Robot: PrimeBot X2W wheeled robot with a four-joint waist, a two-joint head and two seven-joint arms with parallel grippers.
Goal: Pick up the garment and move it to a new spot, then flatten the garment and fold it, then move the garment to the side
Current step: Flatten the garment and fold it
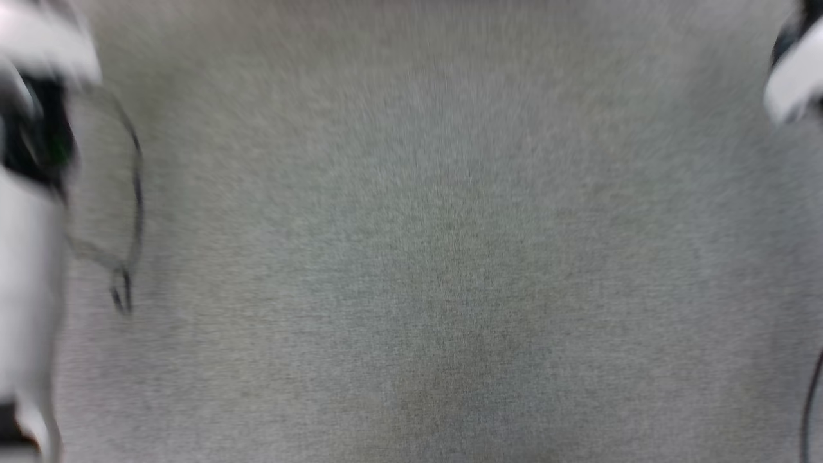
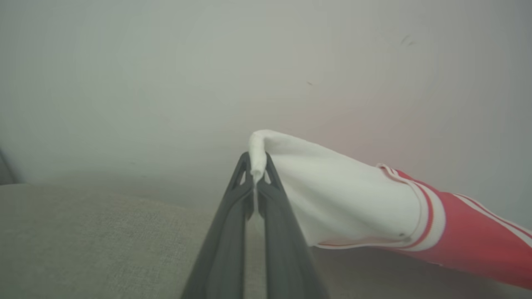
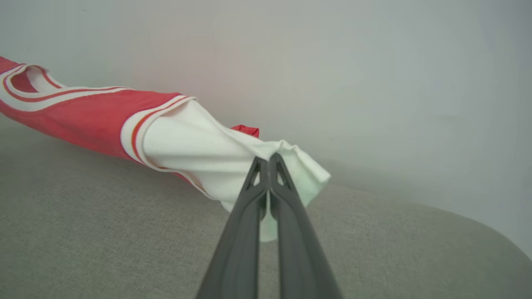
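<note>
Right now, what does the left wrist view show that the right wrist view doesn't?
Left wrist view: the left gripper shut on a rolled white sleeve edge of the garment, whose red body trails off to the right.
Right wrist view: the right gripper shut on a bunched white sleeve, a red cloth corner behind it, the red body trailing left.
Shared: the garment stretched over a grey fabric surface, with a pale wall behind.

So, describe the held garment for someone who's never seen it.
Above the grey fabric surface, against the pale wall, the left gripper pinches the garment by a white sleeve. It is the only red thing: red body, red-white striped trim.
</note>
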